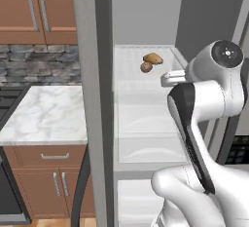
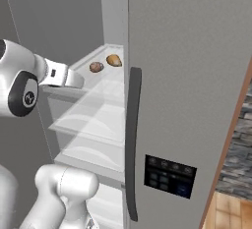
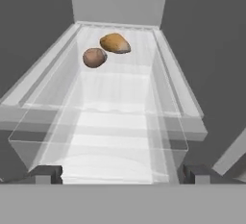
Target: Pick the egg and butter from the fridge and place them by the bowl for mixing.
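Note:
The fridge (image 1: 92, 99) stands open, with clear glass shelves inside. On its upper shelf (image 3: 120, 93), toward the back, lies the egg (image 3: 94, 57), small and dark brown; it is also seen as the egg (image 1: 146, 67) and the egg (image 2: 96, 67). My gripper (image 3: 121, 174) is open at the front of that shelf, well short of the egg, with nothing between its fingertips (image 3: 45, 174). The bowl is out of view.
The butter, a larger orange-tan lump (image 3: 115, 43), lies just behind the egg, nearly touching it. The fridge's shut right door (image 2: 182, 75) with its dark handle (image 2: 132, 139) flanks the opening. A marble counter (image 1: 46, 111) lies to the left of the fridge.

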